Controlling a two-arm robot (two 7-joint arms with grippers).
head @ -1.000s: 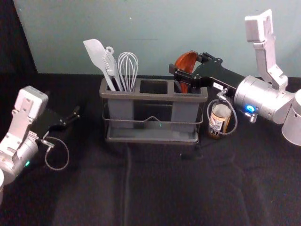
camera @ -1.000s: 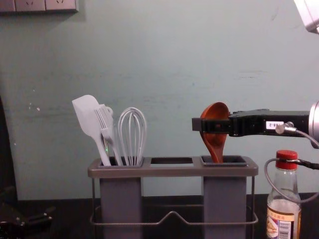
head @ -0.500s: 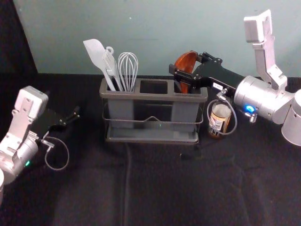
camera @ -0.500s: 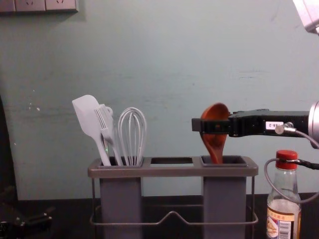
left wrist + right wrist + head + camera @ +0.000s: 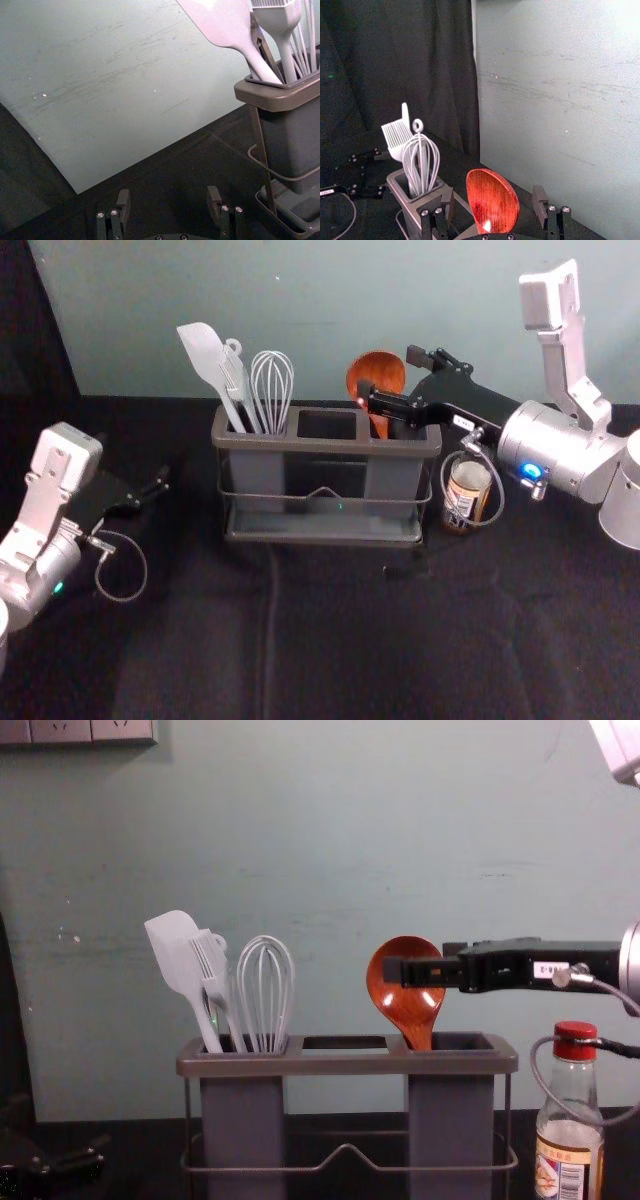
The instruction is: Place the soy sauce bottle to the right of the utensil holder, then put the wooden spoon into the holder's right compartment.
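Spoon standing in right slot, right gripper spread wide around it

Both placements look done; what's left, I'd judge, is getting your arm clear. Your wooden spoon (image 5: 410, 1010) has its handle down in the right compartment (image 5: 450, 1110) of the utensil holder (image 5: 348, 1066), bowl up, tilted toward the middle slot. The slot is much wider than the handle, which is probably why it leans instead of standing straight.

Your right gripper (image 5: 493, 194) is at bowl height above that slot, reaching in from the right, fingers wide apart with a gap on each side of the bowl. Nothing is gripped. Likely you have it level and side-on so the handle could drop in without the fingers hitting the rim. Back it straight out to the right; one finger crosses in front of the bowl, so swinging sideways could drag the spoon.

Soy sauce bottle (image 5: 570, 1115) is upright just right of the holder, under your right arm. Watch the looped cable (image 5: 541, 1078) by its red cap (image 5: 575, 1042); it could snag as you pull away.

Left gripper (image 5: 168, 194) is idle, left of the holder, fingers wide, holding nothing.

Writing: the bottle's label (image 5: 565, 1170) has print plus a barcode, brand too small to read. White tag (image 5: 550, 971) on your right gripper seems to end in "-2"; can't confirm the rest.
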